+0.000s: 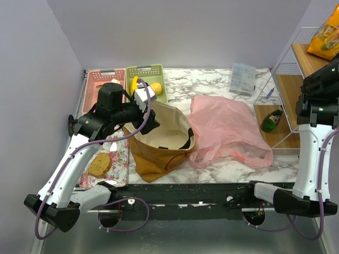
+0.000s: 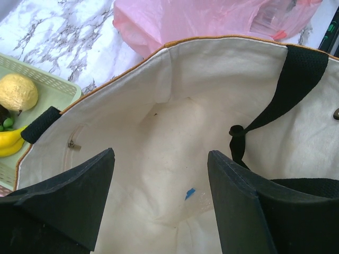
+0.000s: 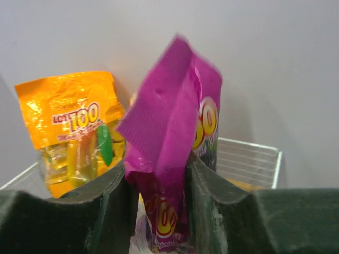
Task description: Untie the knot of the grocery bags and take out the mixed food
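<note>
My left gripper (image 1: 148, 119) (image 2: 160, 159) hangs open over the mouth of the mustard-yellow tote (image 1: 153, 153) (image 2: 175, 106). Its cream inside shows only a small blue scrap (image 2: 189, 193). The translucent pink bag (image 1: 225, 129) (image 2: 201, 18) lies flat to the tote's right. My right gripper (image 1: 318, 87) (image 3: 156, 169) is up at the wire shelf, jaws parted, with the purple packet (image 3: 175, 106) standing loosely between the fingers, its top blurred. An orange snack packet (image 1: 326, 39) (image 3: 74, 121) leans on the wall behind. A lemon (image 1: 156, 87) (image 2: 17, 91) and a banana (image 1: 134, 83) (image 2: 10, 140) lie in the green basket (image 1: 153, 71).
A pink basket (image 1: 98, 79) stands left of the green one. A browned bread slice (image 1: 99, 164) lies on a floral cloth (image 1: 116, 148) at the left. The wire shelf (image 1: 280, 84) on the right holds a green bottle (image 1: 271, 120). A clear plastic box (image 1: 243, 78) sits at the back.
</note>
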You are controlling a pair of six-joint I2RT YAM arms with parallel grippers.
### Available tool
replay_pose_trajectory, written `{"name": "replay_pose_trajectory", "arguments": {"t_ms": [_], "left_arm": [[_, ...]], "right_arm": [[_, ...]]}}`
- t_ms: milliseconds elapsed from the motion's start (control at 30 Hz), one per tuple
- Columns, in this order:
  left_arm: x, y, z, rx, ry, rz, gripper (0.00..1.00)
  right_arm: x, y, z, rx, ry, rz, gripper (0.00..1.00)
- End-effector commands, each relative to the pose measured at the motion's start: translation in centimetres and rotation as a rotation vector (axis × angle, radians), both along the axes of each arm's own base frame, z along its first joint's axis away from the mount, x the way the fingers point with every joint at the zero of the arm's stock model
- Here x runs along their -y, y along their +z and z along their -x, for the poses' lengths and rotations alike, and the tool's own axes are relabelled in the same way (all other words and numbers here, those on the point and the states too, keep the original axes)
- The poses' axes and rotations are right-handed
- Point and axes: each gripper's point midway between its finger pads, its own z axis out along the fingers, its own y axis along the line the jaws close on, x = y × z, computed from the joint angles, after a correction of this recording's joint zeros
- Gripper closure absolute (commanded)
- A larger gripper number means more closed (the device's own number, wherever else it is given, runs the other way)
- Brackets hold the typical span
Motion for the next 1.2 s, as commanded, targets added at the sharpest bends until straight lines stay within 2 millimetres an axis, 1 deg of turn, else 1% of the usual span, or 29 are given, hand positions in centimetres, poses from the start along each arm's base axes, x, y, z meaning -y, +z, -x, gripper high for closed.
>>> {"name": "replay_pose_trajectory", "arguments": {"t_ms": [0,33,100,200,267,300,333,367,400,433,500,567,633,700,767,833,867,900,933,967,1000,1033,1067,1100,1167], "left_arm": [[0.3,1.0,-0.5,0.028,0.007,0.008,0.29],[0.3,1.0,-0.5,0.028,0.006,0.008,0.29],[0.2,0.9,-0.5,0.03,0.01,0.004,0.29],[0.2,0.8,-0.5,0.029,0.009,-0.001,0.29],[0.2,0.6,-0.5,0.027,0.005,-0.004,0.28],[0.2,0.6,-0.4,0.029,0.002,-0.006,0.28],[0.2,0.6,-0.3,0.031,-0.008,-0.009,0.28],[0.3,0.5,-0.1,0.031,-0.021,-0.012,0.28],[0.3,0.5,0.1,0.041,-0.041,-0.018,0.27],[0.4,0.3,0.5,0.046,-0.063,-0.027,0.27],[0.5,0.0,1.7,0.067,-0.14,-0.049,0.27],[0.7,-0.6,3.7,0.084,-0.244,-0.073,0.27],[0.5,-1.6,6.0,0.103,-0.355,-0.114,0.27],[0.1,-2.9,7.9,0.117,-0.429,-0.159,0.27],[-0.5,-4.1,9.5,0.121,-0.488,-0.193,0.28],[-0.9,-5.3,10.9,0.128,-0.542,-0.225,0.3],[-1.1,-5.9,11.4,0.13,-0.557,-0.243,0.32],[-1.2,-6.2,11.8,0.141,-0.571,-0.257,0.33],[-1.2,-6.7,12.2,0.148,-0.588,-0.273,0.34],[-1.2,-7.0,12.6,0.152,-0.602,-0.289,0.36],[-1.1,-7.4,12.9,0.158,-0.622,-0.303,0.37],[-1.1,-7.6,13.2,0.161,-0.638,-0.314,0.37],[-1.0,-7.8,13.5,0.167,-0.652,-0.327,0.38],[-1.0,-7.8,13.6,0.173,-0.66,-0.334,0.38],[-0.7,-7.9,14.0,0.184,-0.68,-0.338,0.38]], "right_arm": [[0.1,2.8,1.6,0.154,-0.017,0.001,0.44],[0.1,3.1,1.6,0.159,-0.014,0.005,0.35],[-0.1,3.7,1.9,0.168,-0.002,0.016,0.25],[-0.9,4.5,1.9,0.18,0.058,0.051,0.17],[-2.2,5.3,1.2,0.163,0.161,0.102,0.1],[-3.5,5.7,0.5,0.146,0.248,0.139,0.06],[-4.9,6.2,0.1,0.134,0.34,0.183,0.05],[-7.5,6.3,-1.1,0.082,0.496,0.256,0.04],[-10.2,6.2,-1.9,0.021,0.642,0.327,0.04],[-13.6,6.0,-2.5,-0.021,0.822,0.402,0.04],[-18.7,5.1,-2.7,-0.092,1.104,0.473,0.05],[-22.2,3.7,-3.1,-0.15,1.33,0.459,0.06],[-24.4,1.4,-4.0,-0.219,1.514,0.362,0.06],[-26.2,-0.9,-4.4,-0.286,1.673,0.271,0.06],[-27.4,-3.4,-5.2,-0.331,1.793,0.159,0.06],[-28.2,-5.7,-6.4,-0.365,1.885,0.028,0.06],[-28.6,-6.6,-7.3,-0.383,1.917,-0.045,0.06],[-29.6,-7.3,-7.6,-0.406,1.96,-0.117,0.06],[-30.8,-8.0,-8.2,-0.442,2.0,-0.152,0.06],[-32.6,-9.0,-8.4,-0.494,2.036,-0.175,0.06],[-34.5,-10.0,-8.6,-0.554,2.057,-0.163,0.06],[-36.9,-10.9,-8.2,-0.612,2.092,-0.114,0.06],[-38.7,-12.0,-8.2,-0.672,2.097,-0.071,0.06],[-41.0,-13.3,-7.9,-0.729,2.12,-0.041,0.06],[-44.4,-15.9,-7.5,-0.827,2.135,0.022,0.06]]}}
